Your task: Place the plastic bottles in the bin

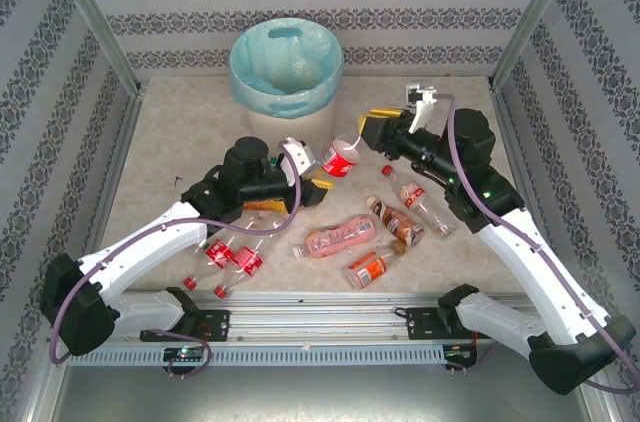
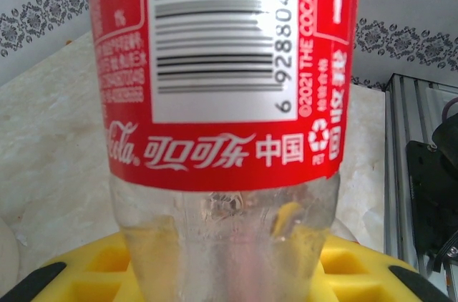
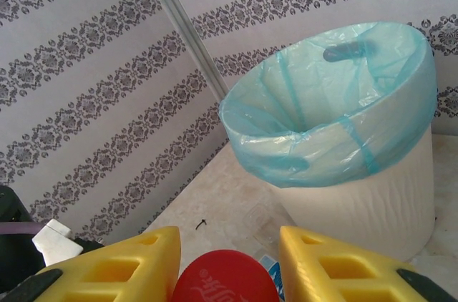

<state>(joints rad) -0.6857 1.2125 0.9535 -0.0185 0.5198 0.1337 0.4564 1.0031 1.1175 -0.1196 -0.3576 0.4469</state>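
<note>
Beside the bin (image 1: 290,122), right gripper (image 3: 229,237) is open around a bottle's red cap (image 3: 223,282); left gripper (image 2: 225,270) clamps that same cola bottle (image 2: 222,66). It seems light, crushable; grip at the stiff neck.

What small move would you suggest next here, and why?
Probably close the right gripper: the bottle seems to span both grippers, its cap looks to be between the right gripper's open fingers, and the bin stands just ahead of that one.
</note>
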